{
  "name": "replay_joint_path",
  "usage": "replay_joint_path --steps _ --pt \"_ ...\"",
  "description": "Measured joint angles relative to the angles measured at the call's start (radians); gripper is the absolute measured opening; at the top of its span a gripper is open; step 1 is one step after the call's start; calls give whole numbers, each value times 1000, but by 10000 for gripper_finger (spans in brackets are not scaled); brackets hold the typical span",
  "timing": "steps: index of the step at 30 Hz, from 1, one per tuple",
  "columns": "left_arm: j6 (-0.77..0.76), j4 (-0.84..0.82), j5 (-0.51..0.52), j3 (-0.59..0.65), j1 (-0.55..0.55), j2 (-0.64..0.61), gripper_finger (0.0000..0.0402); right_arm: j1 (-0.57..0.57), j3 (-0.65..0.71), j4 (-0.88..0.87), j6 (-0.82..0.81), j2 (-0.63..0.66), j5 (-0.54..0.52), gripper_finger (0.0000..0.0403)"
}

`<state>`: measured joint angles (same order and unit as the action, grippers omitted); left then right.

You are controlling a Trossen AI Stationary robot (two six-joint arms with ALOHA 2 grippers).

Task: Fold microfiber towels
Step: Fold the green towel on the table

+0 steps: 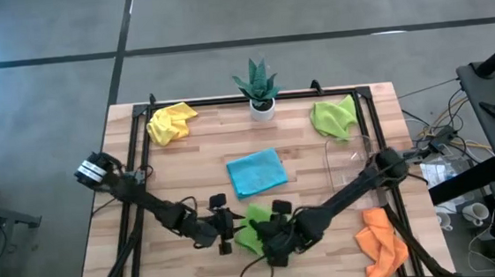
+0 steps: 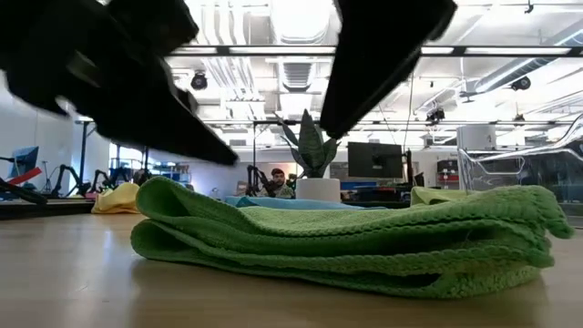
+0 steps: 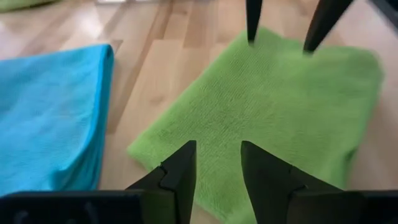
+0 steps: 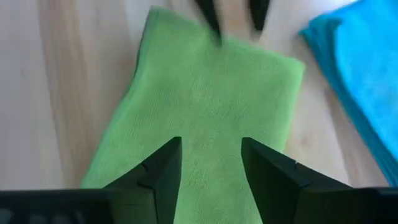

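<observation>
- So the folded green towel [image 1: 253, 228] sits near the front edge of the wooden table [image 1: 187, 161], right between the two arms. From the low view it's doubled over, layers stacked flat [image 2: 364, 241].
- Left gripper [image 3: 217, 163] hangs just over one end of that towel, fingers a little apart with nothing pinched between them.
- Right gripper [image 4: 211, 163] is over the opposite end, facing the left one. Its fingers are spread too and aren't holding any cloth.
- Blue towel [image 1: 256, 172] lies folded flat mid-table, just behind the green one, close but not touching.
- Yellow towel [image 1: 170, 122] is bunched up at the back left corner.
- Second green towel [image 1: 333, 117] is crumpled at the back right.
- Orange towel [image 1: 382, 243] is heaped at the front right corner.
- Little potted plant [image 1: 259, 86] stands at the back edge, middle, with a clear plastic tray [image 1: 348, 161] on the right side, near the right arm.
</observation>
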<state>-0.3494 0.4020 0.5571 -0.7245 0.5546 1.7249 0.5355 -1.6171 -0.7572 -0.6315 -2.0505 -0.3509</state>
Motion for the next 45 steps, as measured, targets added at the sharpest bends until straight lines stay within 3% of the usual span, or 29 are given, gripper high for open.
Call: replay_joint_path --steps 6,13,16,21,25,28,31,34,39,45 --pt "42 -46 -36 -76 -12 100 112 27 277 296 91 149 8 150" --pt "-87 -277 -111 -130 -9 110 112 31 431 565 188 144 75 136" --pt "-116 -323 -157 -127 -5 75 112 32 451 564 194 120 85 127" --pt "-77 -367 -136 -126 10 -68 112 27 447 532 226 178 83 115" --pt "-18 -269 -67 -102 -18 -144 112 25 451 541 322 269 16 114" --pt "83 -43 -59 -58 -53 -140 112 25 473 560 383 312 -40 113" --pt "125 112 -72 -38 -84 -76 121 25 512 624 410 321 -39 113" --pt "118 181 -94 -36 -110 -6 144 25 557 725 384 289 44 111" --pt "94 198 -113 -43 -127 118 178 25 591 829 307 199 141 95" --pt "11 149 -195 -40 -105 145 180 14 617 813 281 162 198 79"
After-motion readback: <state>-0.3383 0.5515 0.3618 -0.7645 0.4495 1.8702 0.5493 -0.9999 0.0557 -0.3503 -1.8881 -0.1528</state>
